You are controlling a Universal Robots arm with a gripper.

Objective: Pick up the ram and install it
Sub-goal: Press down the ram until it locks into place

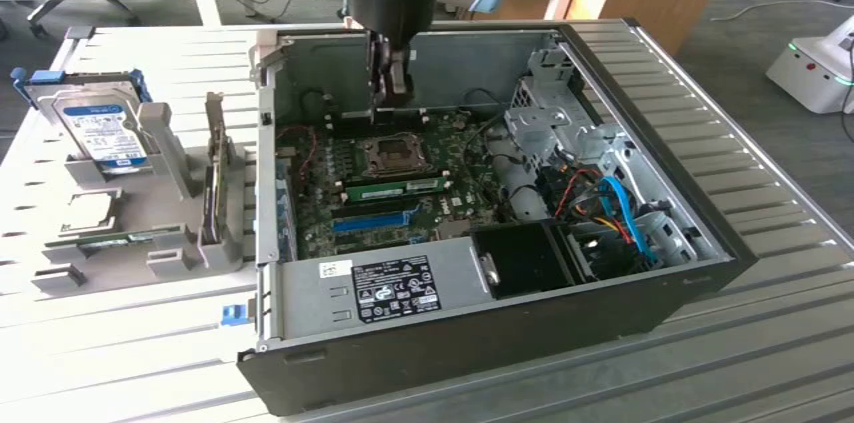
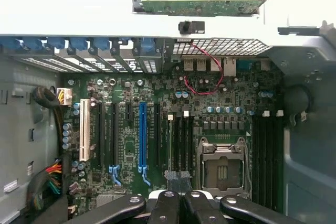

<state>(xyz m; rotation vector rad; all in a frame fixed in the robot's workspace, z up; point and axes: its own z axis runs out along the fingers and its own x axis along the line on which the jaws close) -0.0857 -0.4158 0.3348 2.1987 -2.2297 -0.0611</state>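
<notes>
Grey slatted desk (image 1: 120, 343) carries an open computer case (image 1: 694, 243). At frame centre, the ram (image 1: 400, 184) already sits in its slot beside the CPU socket (image 1: 395, 153); the gripper (image 1: 390, 93) hovers above, closed and empty, so installation looks done.

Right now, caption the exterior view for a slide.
Shut black gripper inside the open grey computer case, above the green motherboard.

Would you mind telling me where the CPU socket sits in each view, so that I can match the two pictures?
Exterior view: the CPU socket lies in the middle of the motherboard, just beneath the gripper.
Wrist view: the CPU socket sits between banks of black memory slots, close to the gripper.
Shared landmark: the long blue slot on the same board.
</notes>
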